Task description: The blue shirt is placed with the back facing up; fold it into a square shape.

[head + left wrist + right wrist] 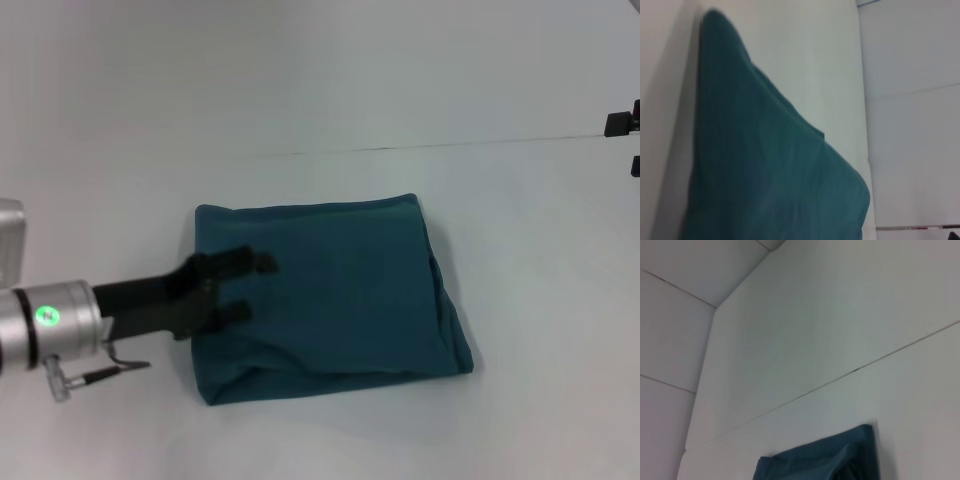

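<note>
Teal-blue shirt (335,295) lying folded on white worktop (520,220), under left end effector (250,287) hovering with fingers apart; right end effector (622,125) far off.

No text, label, brand, number or sign can be read anywhere except a white "N" on a round green label on the left arm; the blue shirt (330,295) shows only plain cloth.
</note>
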`<state>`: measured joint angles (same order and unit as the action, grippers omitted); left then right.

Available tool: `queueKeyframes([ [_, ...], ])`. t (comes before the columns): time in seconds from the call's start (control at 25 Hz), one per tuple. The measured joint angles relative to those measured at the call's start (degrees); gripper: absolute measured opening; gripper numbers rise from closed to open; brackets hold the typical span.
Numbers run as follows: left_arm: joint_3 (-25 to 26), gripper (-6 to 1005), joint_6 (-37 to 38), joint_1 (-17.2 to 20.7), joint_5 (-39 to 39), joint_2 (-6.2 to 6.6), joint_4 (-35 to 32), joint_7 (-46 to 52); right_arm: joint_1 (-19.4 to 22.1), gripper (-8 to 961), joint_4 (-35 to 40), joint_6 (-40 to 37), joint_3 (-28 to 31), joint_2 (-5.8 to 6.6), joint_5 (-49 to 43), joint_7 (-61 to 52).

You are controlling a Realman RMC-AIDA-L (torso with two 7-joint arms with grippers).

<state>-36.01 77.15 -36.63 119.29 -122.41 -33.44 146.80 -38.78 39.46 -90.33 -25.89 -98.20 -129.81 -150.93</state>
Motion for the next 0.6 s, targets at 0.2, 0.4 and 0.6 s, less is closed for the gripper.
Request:
queueKeyframes([
  [0.2,-4.7,842,-2.6,-0.4,0.3,-0.53,2.7,-0.4,0.0,885,0.0,0.0,-0.9,-0.14,-0.2,0.3],
  [0.4,-0.8,884,9.1,1.4,-3.3,1.09,-1.4,-6.5,0.2,885,-0.1,-1.7,-2.3,-0.19,0.0,2.9],
  [0.6,4.2,886,27.6,3.1,-4.2,4.53,-6.0,-25.0,-0.6,885,0.1,-8.2,-3.1,-2.54,0.6,20.8],
])
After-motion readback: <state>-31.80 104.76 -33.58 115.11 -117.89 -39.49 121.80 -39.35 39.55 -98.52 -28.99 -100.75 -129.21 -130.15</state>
